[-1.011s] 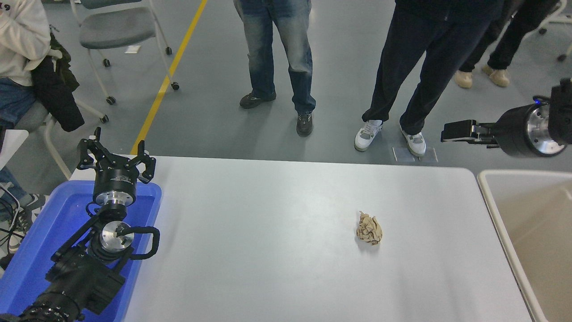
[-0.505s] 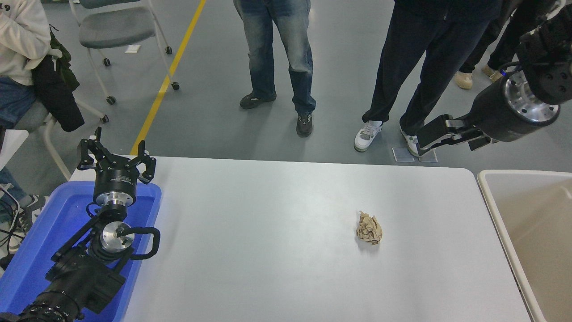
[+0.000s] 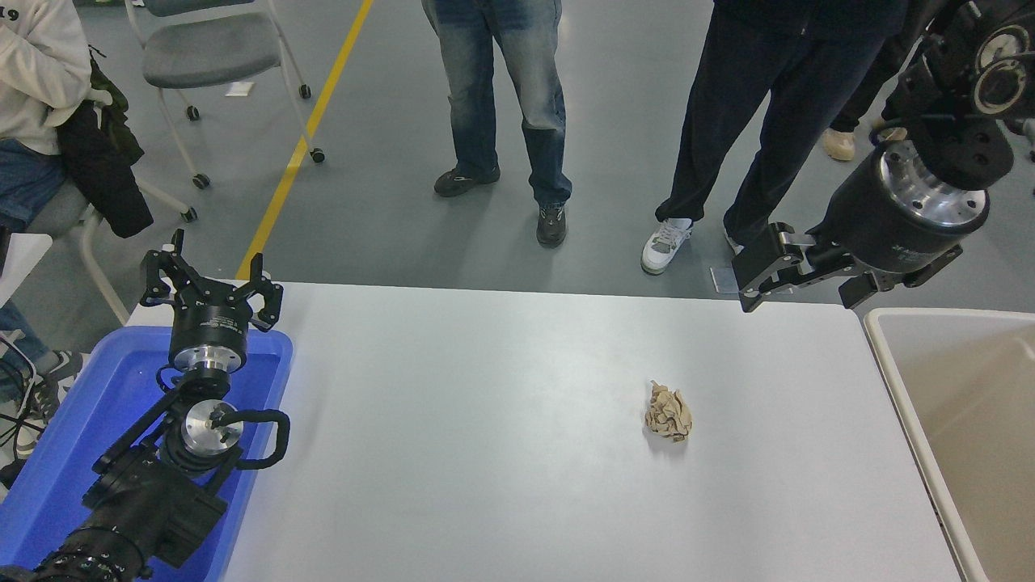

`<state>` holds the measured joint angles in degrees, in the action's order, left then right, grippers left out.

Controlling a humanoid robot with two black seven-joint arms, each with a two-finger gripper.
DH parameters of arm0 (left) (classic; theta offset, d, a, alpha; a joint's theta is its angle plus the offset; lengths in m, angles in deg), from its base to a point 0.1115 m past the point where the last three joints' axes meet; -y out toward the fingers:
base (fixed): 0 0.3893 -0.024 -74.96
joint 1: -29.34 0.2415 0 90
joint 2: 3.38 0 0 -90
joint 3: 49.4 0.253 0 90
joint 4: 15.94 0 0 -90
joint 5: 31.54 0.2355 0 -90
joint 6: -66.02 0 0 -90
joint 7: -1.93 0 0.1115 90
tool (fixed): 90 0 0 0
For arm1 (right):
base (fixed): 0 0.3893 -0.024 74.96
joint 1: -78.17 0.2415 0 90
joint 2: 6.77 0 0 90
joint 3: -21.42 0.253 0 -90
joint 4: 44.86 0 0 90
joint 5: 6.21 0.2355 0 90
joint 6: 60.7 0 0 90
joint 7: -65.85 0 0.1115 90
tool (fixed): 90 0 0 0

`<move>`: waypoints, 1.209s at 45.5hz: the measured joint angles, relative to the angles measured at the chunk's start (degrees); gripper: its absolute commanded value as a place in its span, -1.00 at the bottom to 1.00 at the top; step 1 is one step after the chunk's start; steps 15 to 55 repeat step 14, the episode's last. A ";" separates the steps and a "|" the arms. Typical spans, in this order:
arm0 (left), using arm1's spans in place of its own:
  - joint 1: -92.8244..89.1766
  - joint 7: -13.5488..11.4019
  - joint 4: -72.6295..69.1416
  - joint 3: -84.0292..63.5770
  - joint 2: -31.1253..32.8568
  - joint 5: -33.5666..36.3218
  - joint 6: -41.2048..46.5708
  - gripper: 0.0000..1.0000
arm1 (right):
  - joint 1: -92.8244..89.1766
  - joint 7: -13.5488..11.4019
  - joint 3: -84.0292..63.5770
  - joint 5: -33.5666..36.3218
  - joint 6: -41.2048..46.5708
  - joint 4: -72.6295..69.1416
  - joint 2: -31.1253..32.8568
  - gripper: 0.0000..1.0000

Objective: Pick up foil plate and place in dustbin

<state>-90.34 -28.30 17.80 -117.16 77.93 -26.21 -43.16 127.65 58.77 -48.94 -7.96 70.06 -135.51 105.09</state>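
The foil plate does not show anywhere in the head view. The dustbin [image 3: 889,339], beige with a pale rim, stands off the table's right end, and only part of its tan inside is in view. My right gripper [image 3: 796,301] hangs open and holds nothing above the table's far right corner, just left of the dustbin's far corner, with its fingers pointing down and left. My left gripper [image 3: 207,283] is parked open at the lower left.
A small crumpled tan paper ball [image 3: 669,412] lies on the white table [image 3: 485,420], right of centre. A blue tray [image 3: 97,404] sits under the left arm. Several people stand beyond the far edge, and one sits by a wheeled chair [image 3: 214,48] at the upper left.
The right arm has risen and swung left from over the dustbin. Its gripper has tipped downward and now hangs over the table's far right corner. The left arm and the paper ball have not moved.
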 measured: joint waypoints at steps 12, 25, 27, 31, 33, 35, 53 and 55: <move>0.04 0.00 -0.05 0.00 0.00 -0.04 0.02 0.98 | 0.56 0.35 -2.78 3.47 1.33 -0.61 -0.18 1.00; 0.04 0.00 -0.05 0.00 0.00 -0.05 0.02 0.98 | 0.68 0.37 -2.97 3.76 1.77 -0.70 -0.19 1.00; 0.04 0.00 -0.05 0.00 0.00 -0.05 0.02 0.98 | 0.68 0.37 -2.97 3.76 1.77 -0.70 -0.19 1.00; 0.04 0.00 -0.05 0.00 0.00 -0.05 0.02 0.98 | 0.68 0.37 -2.97 3.76 1.77 -0.70 -0.19 1.00; 0.04 0.00 -0.05 0.00 0.00 -0.05 0.02 0.98 | 0.68 0.37 -2.97 3.76 1.77 -0.70 -0.19 1.00; 0.04 0.00 -0.05 0.00 0.00 -0.05 0.02 0.98 | 0.68 0.37 -2.97 3.76 1.77 -0.70 -0.19 1.00; 0.04 0.00 -0.05 0.00 0.00 -0.05 0.02 0.98 | 0.68 0.37 -2.97 3.76 1.77 -0.70 -0.19 1.00; 0.04 0.00 -0.05 0.00 0.00 -0.05 0.02 0.98 | 0.68 0.37 -2.97 3.76 1.77 -0.70 -0.19 1.00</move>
